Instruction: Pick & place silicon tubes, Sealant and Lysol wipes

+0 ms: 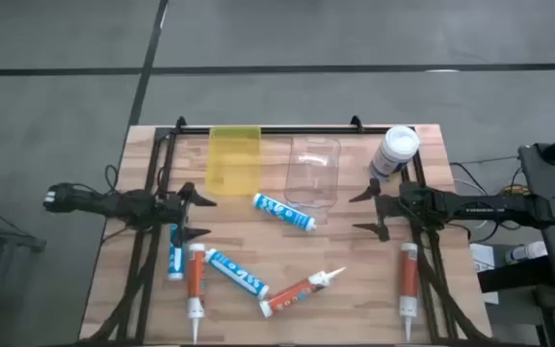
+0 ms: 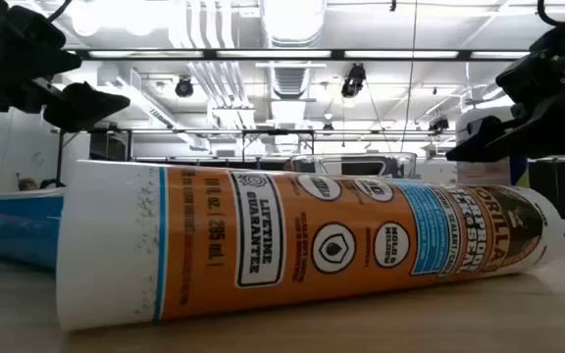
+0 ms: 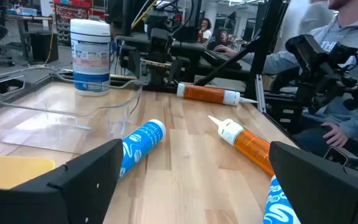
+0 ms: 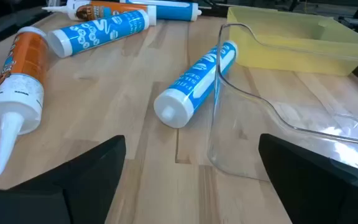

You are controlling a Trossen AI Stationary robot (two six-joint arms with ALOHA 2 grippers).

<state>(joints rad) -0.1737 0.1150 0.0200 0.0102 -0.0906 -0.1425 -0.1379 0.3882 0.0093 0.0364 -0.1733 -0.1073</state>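
Three blue-and-white silicone tubes [image 1: 283,212] [image 1: 236,273] [image 1: 174,253] and three orange sealant tubes [image 1: 195,280] [image 1: 300,292] [image 1: 408,280] lie on their sides on the wooden table. The Lysol wipes [image 1: 394,151] stand upright on their base at the far right, beside a clear bin [image 1: 313,172]. My left gripper [image 1: 203,216] hovers open at the table's left, fingers pointing right. My right gripper [image 1: 360,213] hovers open at the right, fingers pointing left toward the middle blue tube [image 4: 194,84]. Neither touches anything.
A yellow bin [image 1: 233,159] stands left of the clear bin at the table's far side. A black frame rail [image 1: 268,128] runs along the far edge. One orange tube [image 2: 302,245] lies close to the near edge. A person [image 3: 328,74] sits beyond the table's right side.
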